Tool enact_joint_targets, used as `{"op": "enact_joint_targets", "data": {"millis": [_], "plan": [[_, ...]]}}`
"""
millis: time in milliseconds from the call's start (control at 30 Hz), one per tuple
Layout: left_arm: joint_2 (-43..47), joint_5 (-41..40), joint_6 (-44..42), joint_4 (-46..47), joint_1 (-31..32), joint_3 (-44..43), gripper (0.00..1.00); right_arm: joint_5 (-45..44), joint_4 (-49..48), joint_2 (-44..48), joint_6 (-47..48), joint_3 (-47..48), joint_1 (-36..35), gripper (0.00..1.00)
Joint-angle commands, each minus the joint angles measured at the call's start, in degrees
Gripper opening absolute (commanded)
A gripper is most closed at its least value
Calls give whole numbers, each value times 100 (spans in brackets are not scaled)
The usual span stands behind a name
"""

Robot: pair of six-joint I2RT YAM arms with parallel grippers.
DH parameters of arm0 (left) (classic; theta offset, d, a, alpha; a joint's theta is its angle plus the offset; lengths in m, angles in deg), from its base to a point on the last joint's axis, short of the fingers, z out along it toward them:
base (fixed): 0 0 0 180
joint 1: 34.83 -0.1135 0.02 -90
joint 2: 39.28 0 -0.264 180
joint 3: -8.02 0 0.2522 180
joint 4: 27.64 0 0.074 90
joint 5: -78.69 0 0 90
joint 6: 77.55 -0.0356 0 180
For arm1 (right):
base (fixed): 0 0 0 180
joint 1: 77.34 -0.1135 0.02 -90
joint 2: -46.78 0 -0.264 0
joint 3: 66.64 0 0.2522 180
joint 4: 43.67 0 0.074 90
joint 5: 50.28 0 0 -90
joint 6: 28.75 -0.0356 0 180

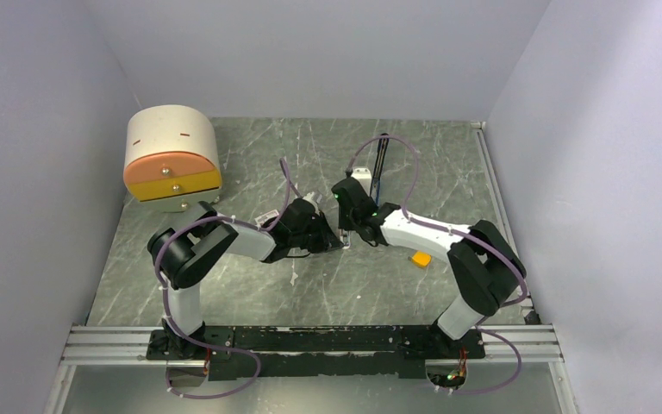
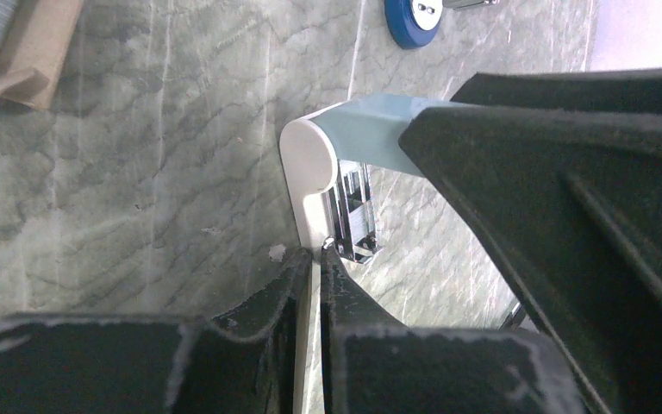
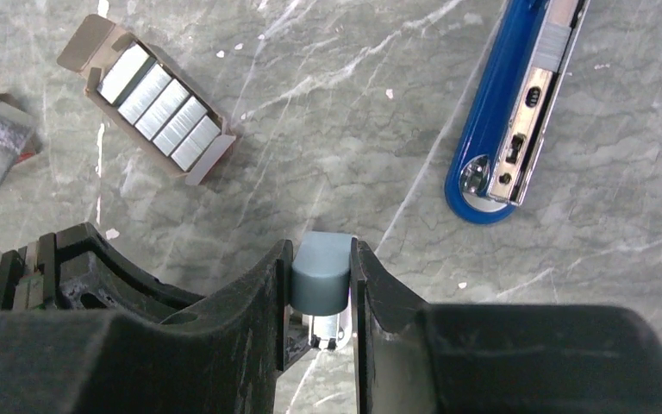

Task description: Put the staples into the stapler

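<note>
The staples (image 3: 162, 105) are sitting in their open cardboard box (image 3: 82, 53), off to the left on the table (image 3: 327, 129). My left pincer (image 2: 317, 259) is pinched nearly shut on the thin white edge of the pale-blue piece (image 2: 371, 129). My right pincer (image 3: 321, 254) is part open, clamping that same piece. The blue stapler (image 3: 504, 112) lies opened further right, clear of both.

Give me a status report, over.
Left end effector, right end effector: both shut on pale-blue piece. Stapler lying open, staples boxed. Nothing blocking stapler.
</note>
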Motion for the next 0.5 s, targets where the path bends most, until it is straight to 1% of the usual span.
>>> {"op": "enact_joint_targets", "data": {"millis": [0, 300, 467], "plan": [[-544, -675, -190, -667, 89, 16, 12, 374, 499, 83, -417, -285, -282, 15], [-616, -683, -181, -669, 85, 8, 11, -45, 580, 196, -650, -523, -478, 14], [-587, -698, -181, -656, 89, 30, 11, -105, 641, 179, -760, -589, -549, 14]]}}
